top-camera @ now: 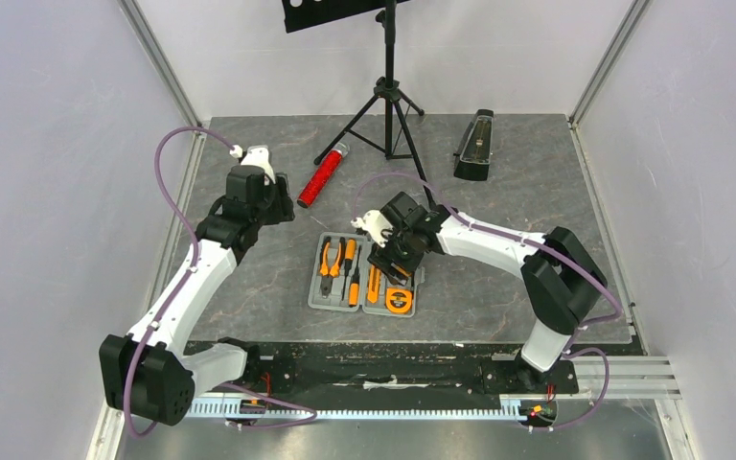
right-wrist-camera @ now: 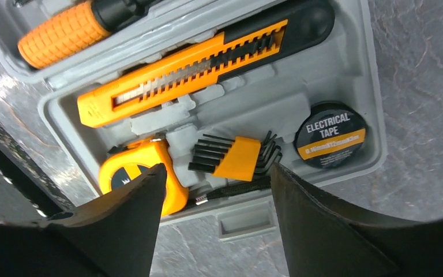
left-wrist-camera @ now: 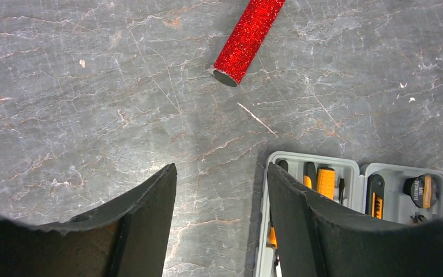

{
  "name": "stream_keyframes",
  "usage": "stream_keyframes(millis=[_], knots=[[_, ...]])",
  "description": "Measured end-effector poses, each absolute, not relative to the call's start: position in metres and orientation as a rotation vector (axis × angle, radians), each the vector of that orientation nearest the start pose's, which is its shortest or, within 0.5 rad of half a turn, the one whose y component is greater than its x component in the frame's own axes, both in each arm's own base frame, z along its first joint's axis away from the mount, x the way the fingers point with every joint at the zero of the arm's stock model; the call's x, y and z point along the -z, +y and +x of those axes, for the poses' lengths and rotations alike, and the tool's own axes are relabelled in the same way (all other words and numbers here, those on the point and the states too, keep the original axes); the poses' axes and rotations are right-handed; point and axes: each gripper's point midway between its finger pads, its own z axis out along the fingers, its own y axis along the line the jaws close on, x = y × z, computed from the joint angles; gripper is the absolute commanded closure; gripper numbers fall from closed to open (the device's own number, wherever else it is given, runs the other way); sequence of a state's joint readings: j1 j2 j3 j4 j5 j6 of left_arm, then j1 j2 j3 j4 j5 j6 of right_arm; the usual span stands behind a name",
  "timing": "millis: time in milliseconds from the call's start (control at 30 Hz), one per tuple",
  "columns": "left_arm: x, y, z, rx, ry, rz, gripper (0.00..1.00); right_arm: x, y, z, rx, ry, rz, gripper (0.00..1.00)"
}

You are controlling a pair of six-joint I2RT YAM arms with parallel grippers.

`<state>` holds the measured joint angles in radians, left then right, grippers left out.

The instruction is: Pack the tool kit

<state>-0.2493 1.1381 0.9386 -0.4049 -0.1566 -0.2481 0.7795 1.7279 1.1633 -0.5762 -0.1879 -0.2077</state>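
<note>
In the near middle of the table (left-wrist-camera: 92, 86), the grey case (top-camera: 326, 305) is lying open and flat, its two halves side by side. I am hanging my right gripper (right-wrist-camera: 217, 168) just above its right half, the jaws standing wide apart and gripping nothing. Under those jaws the orange knife (right-wrist-camera: 179, 75) is sitting in its recess, with the round tape measure (right-wrist-camera: 124, 170) nearer to me on the right. A set of hex keys (right-wrist-camera: 236, 157) is lying between my fingertips' line of sight, and the roll of electrical tape (right-wrist-camera: 330, 135) is sitting beyond it. The screwdriver (right-wrist-camera: 57, 32) and the pliers (top-camera: 327, 257) are resting in the left half.

I am holding my left gripper (left-wrist-camera: 222, 173) to the left of the case, over bare table, its jaws also parted and empty. The red glittery cylinder (left-wrist-camera: 248, 37) is lying farther out, apart from the case. The metronome (top-camera: 474, 146) is standing far right.
</note>
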Motion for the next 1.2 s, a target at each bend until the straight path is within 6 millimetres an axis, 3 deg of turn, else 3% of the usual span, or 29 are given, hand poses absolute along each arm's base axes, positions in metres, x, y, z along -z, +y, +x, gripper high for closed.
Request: stream_keyframes(millis=[100, 133, 333, 467, 633, 767, 900, 1000, 1200], knots=[[-0.187, -0.067, 0.336, 0.107, 2.174, -0.078, 0.35, -0.055, 0.271, 0.246, -0.359, 2.316, -1.485, 0.16], [-0.187, -0.067, 0.335, 0.106, 2.176, -0.077, 0.35, -0.057, 0.268, 0.249, -0.333, 2.276, -1.533, 0.03], [-0.189, -0.063, 0.331, 0.053, 2.171, -0.058, 0.35, -0.081, 0.254, 0.264, -0.17, 1.933, -1.838, 0.02], [-0.203, -0.056, 0.325, 0.006, 2.13, -0.05, 0.35, -0.098, 0.254, 0.275, -0.097, 1.796, -1.887, 0.02], [-0.222, -0.041, 0.318, -0.07, 2.067, -0.051, 0.35, -0.139, 0.263, 0.297, -0.022, 1.615, -1.709, 0.02], [-0.229, -0.033, 0.316, -0.117, 2.042, -0.068, 0.36, -0.192, 0.24, 0.29, 0.044, 1.394, -1.411, 0.02], [-0.228, -0.029, 0.315, -0.148, 2.041, -0.07, 0.36, -0.219, 0.241, 0.293, 0.066, 1.299, -1.355, 0.02], [-0.226, -0.028, 0.315, -0.154, 2.046, -0.068, 0.36, -0.204, 0.253, 0.302, 0.098, 1.296, -1.511, 0.02], [-0.224, -0.023, 0.312, -0.185, 2.046, -0.075, 0.36, -0.136, 0.252, 0.293, 0.098, 1.34, -1.916, 0.09]])
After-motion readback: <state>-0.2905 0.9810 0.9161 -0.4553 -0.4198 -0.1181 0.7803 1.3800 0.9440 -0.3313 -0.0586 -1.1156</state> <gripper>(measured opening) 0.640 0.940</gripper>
